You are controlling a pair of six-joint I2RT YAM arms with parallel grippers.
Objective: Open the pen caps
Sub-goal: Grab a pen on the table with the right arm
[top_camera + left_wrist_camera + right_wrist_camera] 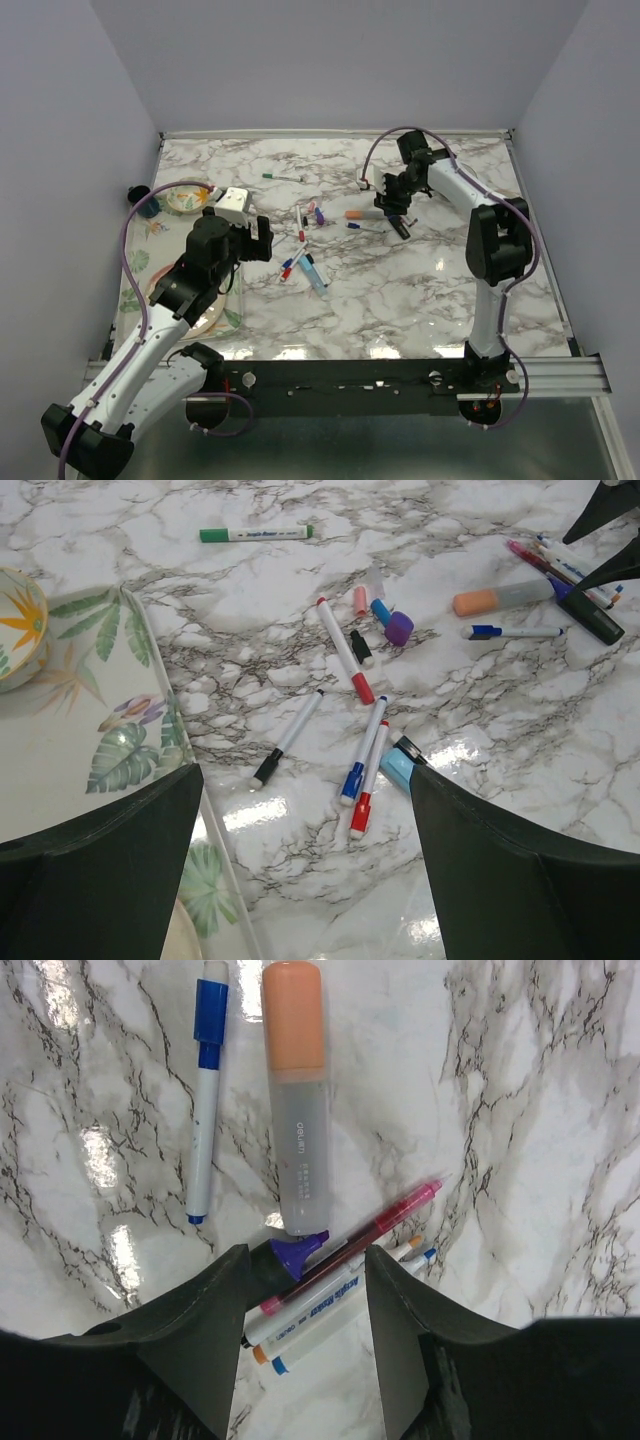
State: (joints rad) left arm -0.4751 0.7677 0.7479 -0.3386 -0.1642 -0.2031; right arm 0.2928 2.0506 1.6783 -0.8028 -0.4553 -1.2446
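Loose pen caps lie mid-table: pink [360,600], blue [381,611], purple [399,628] and black [361,647]. Nearer me, capped pens in black [268,768], blue [352,780] and red [361,815] lie side by side. My left gripper [305,775] hovers short of them, open and empty. My right gripper [307,1255] stands open over a bundle of pens on the marble: a pink pen [375,1225], three white pens [320,1310] and an uncapped purple-tipped highlighter [298,1252]. Just beyond lie an orange-capped highlighter [296,1100] and a blue-capped pen [205,1100].
A floral tray [90,730] with a patterned bowl [15,625] on it sits left of the left gripper [262,238]. A green marker [283,178] lies at the back. A light-blue highlighter [398,765] rests by the left gripper's right finger. White walls ring the table.
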